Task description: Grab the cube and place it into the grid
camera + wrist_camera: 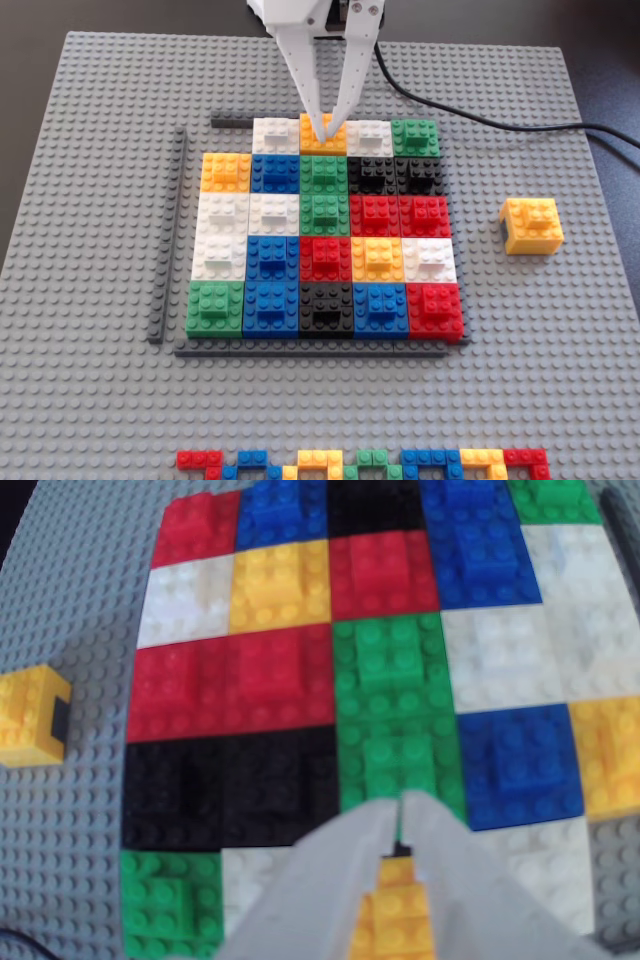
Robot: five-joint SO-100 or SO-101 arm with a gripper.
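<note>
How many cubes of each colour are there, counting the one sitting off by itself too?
white cubes: 6
yellow cubes: 4 (3 in the grid, 1 loose one beside it)
green cubes: 4
blue cubes: 4
red cubes: 4
black cubes: 3
Total: 25

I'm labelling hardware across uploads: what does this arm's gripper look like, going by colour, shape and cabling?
The gripper is white plastic with two long, flat fingers that taper to narrow tips. In the wrist view the fingers read as pale grey wedges. Dark parts show at the white body along the top edge of the fixed view. A black cable trails across the grey baseplate. No markings are visible.
</note>
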